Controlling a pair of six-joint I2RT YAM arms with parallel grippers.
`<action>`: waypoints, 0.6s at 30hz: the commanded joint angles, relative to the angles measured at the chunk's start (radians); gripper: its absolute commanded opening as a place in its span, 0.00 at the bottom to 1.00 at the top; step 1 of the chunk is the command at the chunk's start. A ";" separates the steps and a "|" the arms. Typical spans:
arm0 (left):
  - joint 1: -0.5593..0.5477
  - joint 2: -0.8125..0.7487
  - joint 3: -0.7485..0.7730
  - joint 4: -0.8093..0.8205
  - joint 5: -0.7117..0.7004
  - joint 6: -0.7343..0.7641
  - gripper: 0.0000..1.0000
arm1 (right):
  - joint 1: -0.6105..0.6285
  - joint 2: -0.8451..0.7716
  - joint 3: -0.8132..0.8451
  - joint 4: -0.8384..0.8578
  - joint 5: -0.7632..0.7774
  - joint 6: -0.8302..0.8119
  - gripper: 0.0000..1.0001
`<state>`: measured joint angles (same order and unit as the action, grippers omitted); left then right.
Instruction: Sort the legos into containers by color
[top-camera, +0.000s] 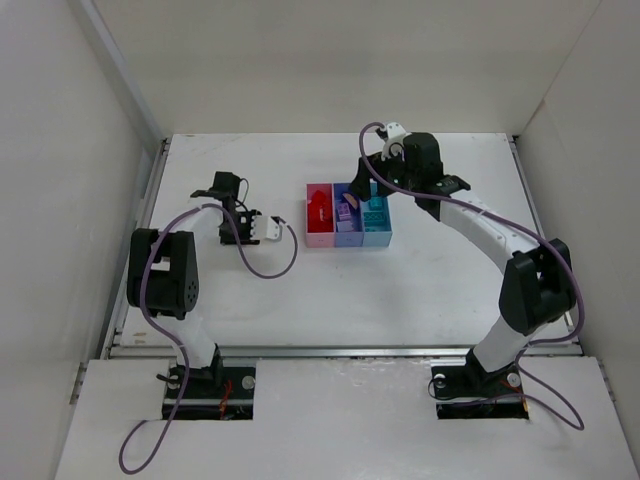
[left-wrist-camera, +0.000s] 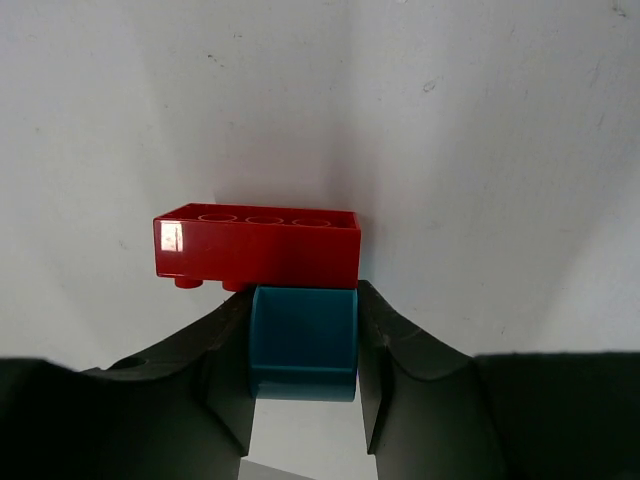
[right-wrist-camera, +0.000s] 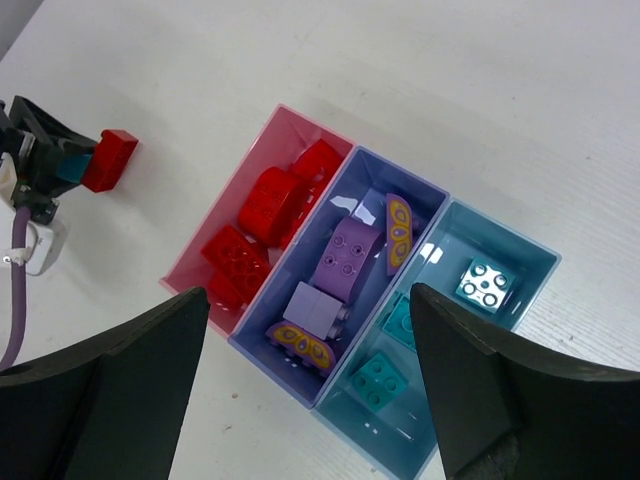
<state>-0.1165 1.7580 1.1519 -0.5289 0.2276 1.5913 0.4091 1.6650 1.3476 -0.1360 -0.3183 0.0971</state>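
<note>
Now we have the left gripper clamped on a teal brick touching a red brick, left of the joined bins. Our right gripper hovers above them, fingers apart.
</note>
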 joint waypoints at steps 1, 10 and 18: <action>0.001 -0.009 0.015 -0.058 0.026 -0.037 0.00 | 0.007 -0.027 0.048 0.003 0.007 -0.014 0.87; -0.009 -0.153 0.247 -0.121 0.356 -0.305 0.00 | 0.007 -0.117 0.048 -0.077 0.153 0.009 0.87; -0.080 -0.426 0.128 0.249 0.826 -0.811 0.00 | 0.069 -0.318 -0.061 0.065 -0.130 -0.040 0.97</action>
<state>-0.1593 1.4113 1.3457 -0.4316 0.7986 1.0309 0.4538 1.3914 1.2953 -0.1761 -0.2623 0.0834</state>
